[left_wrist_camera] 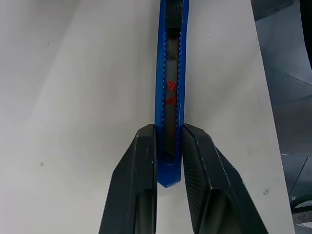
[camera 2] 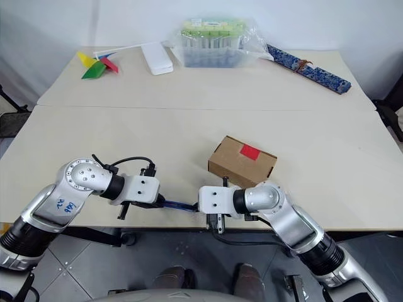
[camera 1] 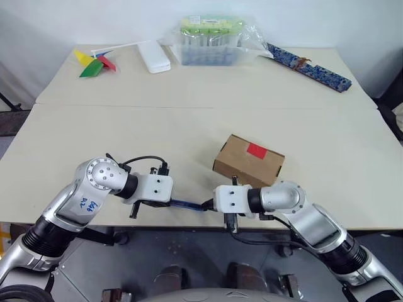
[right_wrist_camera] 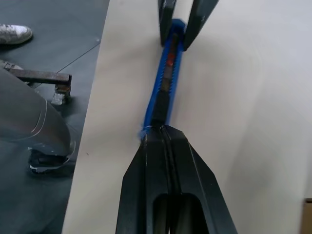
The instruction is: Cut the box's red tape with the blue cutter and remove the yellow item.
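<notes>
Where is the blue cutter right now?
The blue cutter is held over the table's near edge, between the left gripper and the right gripper, just left of the box.

Lab or test room: pale tables (camera 1: 126,126), white backdrop (camera 1: 63,25), grey floor (right_wrist_camera: 39,73).

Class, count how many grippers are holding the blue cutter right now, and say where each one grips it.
2. The left gripper clamps the blue cutter at its front end; the right gripper is shut on the opposite, dark slider end, over the table's near edge.
</notes>
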{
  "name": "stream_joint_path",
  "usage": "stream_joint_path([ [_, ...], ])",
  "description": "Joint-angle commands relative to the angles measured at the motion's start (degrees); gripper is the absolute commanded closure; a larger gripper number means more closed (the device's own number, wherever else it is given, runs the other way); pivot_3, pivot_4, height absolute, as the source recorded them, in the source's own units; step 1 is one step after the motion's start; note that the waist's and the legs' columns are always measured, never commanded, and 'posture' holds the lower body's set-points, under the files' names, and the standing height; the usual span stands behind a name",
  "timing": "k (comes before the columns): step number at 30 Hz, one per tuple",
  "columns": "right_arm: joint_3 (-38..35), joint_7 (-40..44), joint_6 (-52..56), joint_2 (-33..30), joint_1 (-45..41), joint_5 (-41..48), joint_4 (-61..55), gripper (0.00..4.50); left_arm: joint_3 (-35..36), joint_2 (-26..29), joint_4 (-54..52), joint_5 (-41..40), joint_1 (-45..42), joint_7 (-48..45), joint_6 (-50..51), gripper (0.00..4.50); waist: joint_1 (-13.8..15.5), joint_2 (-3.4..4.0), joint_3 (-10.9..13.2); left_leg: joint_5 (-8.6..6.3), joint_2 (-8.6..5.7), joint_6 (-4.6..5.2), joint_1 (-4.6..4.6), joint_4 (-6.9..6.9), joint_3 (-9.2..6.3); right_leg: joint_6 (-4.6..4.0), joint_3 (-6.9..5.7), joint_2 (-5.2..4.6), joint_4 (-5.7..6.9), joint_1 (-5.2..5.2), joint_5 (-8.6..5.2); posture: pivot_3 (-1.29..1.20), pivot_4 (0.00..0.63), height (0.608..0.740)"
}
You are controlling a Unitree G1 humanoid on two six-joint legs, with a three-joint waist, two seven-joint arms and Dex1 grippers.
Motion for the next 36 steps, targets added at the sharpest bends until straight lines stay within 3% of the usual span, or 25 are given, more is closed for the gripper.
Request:
stream_joint_path([
  [1, 0.9, -0.3, -2.1, 0.9, 0.3, -1.2, 1.6, 4.47, -4.4, 0.0, 1.5, 1.4, 2.2, -2.2, 1.1, 4.07, 0.0, 0.01, -0.1, 0.0, 0.0, 0.0, 0.0, 0.0, 0.0, 0.0, 0.0, 0.0, 0.0, 0.0, 0.0, 0.0, 0.15, 0.74],
  [36, 6.7, -0.2, -9.5, 15.5, -7.7, -6.9, 16.0, 4.47, -3.8, -0.9, 0.1, 1.9, 2.6, -2.0, 2.3, 4.07, -1.2, 0.13, -0.6, 0.0, 0.02, -0.01, 0.23, -0.02, -0.03, -0.02, 0.09, 0.01, 0.19, 0.08, -0.01, 0.0, 0.15, 0.74],
])
